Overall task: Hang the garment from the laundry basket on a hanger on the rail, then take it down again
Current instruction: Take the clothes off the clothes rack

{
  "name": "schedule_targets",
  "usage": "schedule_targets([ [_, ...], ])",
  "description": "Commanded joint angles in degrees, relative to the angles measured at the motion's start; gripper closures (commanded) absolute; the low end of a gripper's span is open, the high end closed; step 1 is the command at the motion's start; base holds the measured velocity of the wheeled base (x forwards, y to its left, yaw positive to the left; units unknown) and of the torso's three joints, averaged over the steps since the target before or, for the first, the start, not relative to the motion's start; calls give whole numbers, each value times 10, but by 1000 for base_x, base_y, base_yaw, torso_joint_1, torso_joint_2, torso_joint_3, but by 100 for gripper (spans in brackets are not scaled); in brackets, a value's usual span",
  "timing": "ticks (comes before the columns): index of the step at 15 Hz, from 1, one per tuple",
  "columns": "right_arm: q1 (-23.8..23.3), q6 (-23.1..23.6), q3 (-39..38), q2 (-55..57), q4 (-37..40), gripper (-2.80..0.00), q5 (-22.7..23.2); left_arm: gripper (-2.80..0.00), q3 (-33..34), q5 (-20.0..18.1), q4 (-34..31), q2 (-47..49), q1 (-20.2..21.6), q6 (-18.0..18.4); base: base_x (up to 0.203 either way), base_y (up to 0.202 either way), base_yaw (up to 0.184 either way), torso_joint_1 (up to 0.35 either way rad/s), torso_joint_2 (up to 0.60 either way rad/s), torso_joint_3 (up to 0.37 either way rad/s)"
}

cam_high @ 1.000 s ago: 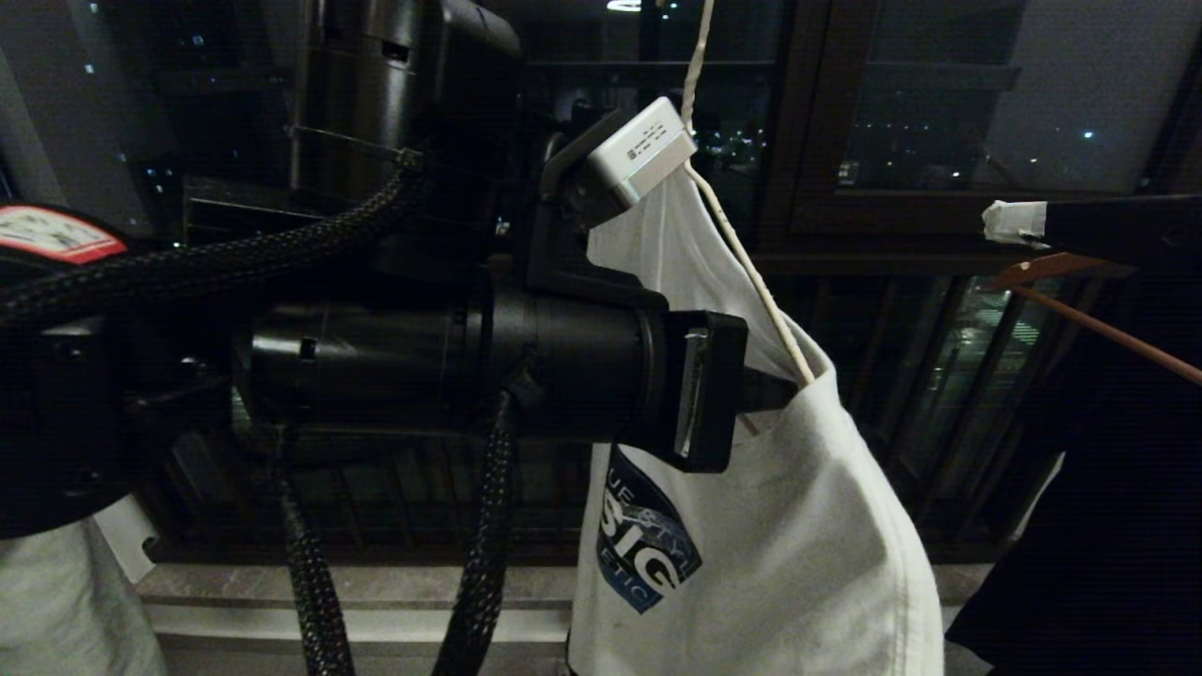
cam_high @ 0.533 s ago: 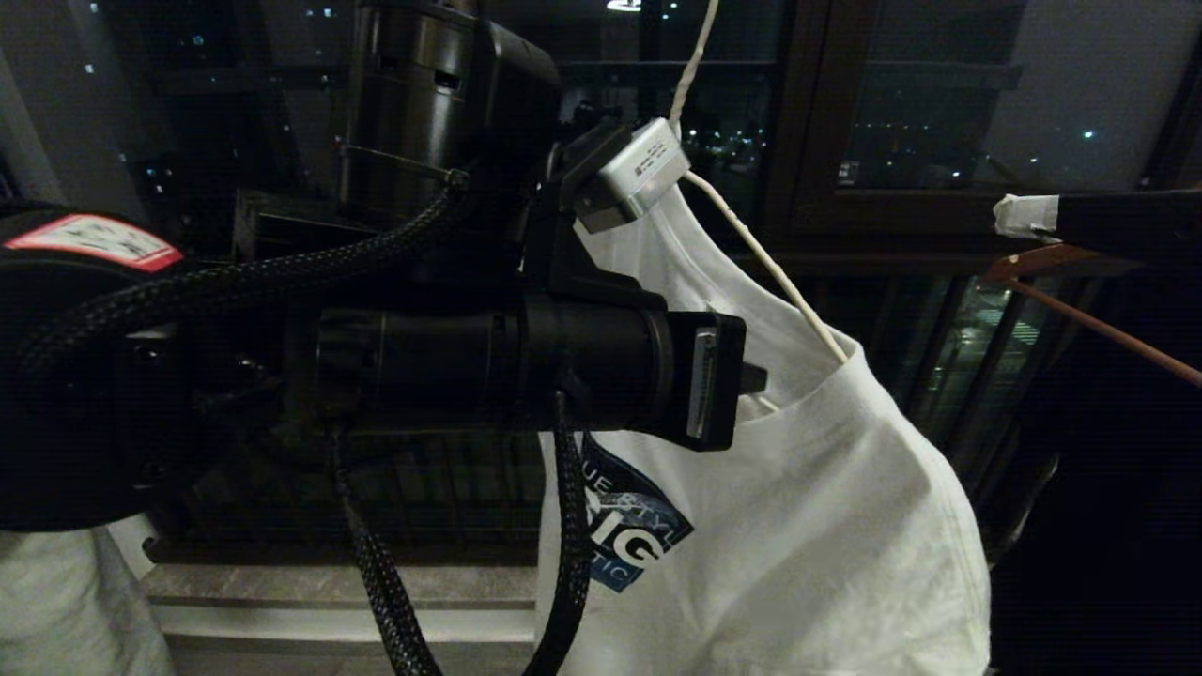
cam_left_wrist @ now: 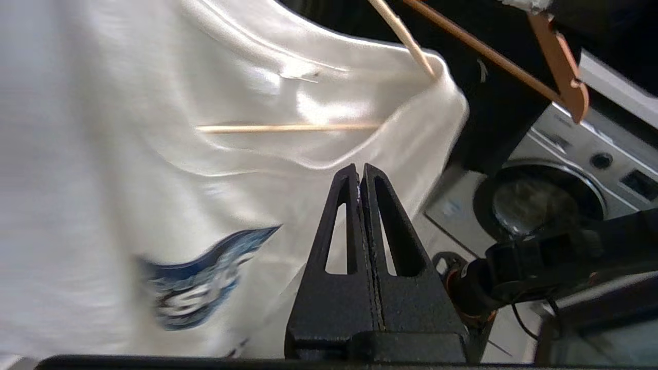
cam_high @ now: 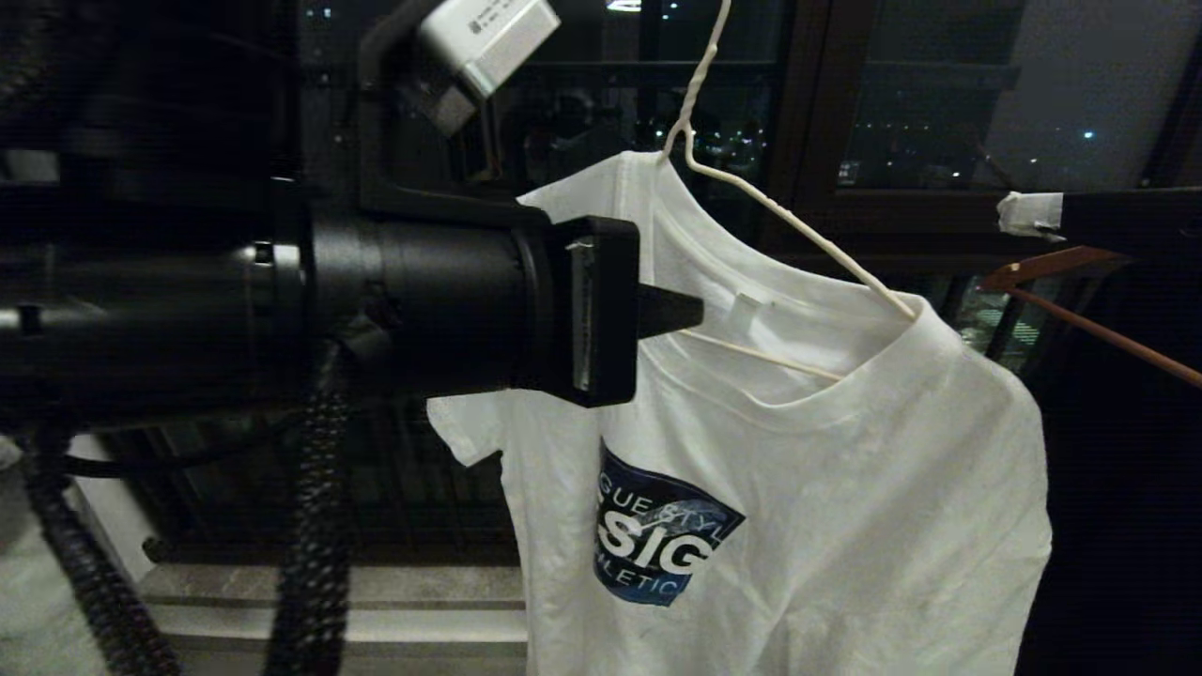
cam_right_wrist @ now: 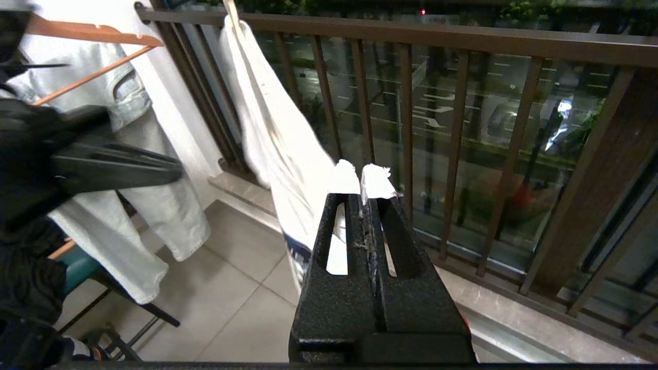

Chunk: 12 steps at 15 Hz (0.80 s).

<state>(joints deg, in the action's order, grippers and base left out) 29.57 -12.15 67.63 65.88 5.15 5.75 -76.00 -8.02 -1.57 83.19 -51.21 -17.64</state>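
Observation:
The garment (cam_high: 798,488), a white T-shirt with a dark blue print, hangs on the thin white wire hanger (cam_high: 798,232) and faces me. The hanger's hook runs up out of the head view. The rail and the laundry basket are out of view. My left gripper (cam_high: 697,310) is shut with nothing in it, its tip level with the collar's left side. In the left wrist view it (cam_left_wrist: 360,167) points at the shirt below the hanger's lower wire (cam_left_wrist: 288,127). My right gripper (cam_high: 1012,214) is shut and empty, off to the shirt's right; its taped tips (cam_right_wrist: 362,174) aim at the balcony railing.
An orange-brown hanger (cam_high: 1080,314) with a black garment hangs to the right of the shirt. The dark balcony railing (cam_right_wrist: 462,38) runs behind. Pale jeans (cam_right_wrist: 128,169) hang at the left. A washing machine (cam_left_wrist: 545,195) stands low on the right.
My left arm has risen and drawn back out of the collar. The shirt has swung round from bunched and edge-on to hanging spread and facing me.

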Motion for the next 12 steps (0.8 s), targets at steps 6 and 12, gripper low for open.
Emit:
schedule_targets([
  [6, 0, -1, -1, 1, 0, 0, 0, 0, 26, 21, -91, -73, 86, 40, 0, 0, 0, 0, 0, 0],
  [12, 0, -1, -1, 2, 0, 0, 0, 0, 74, 19, -108, -88, 243, 102, 0, 0, 0, 0, 0, 0],
])
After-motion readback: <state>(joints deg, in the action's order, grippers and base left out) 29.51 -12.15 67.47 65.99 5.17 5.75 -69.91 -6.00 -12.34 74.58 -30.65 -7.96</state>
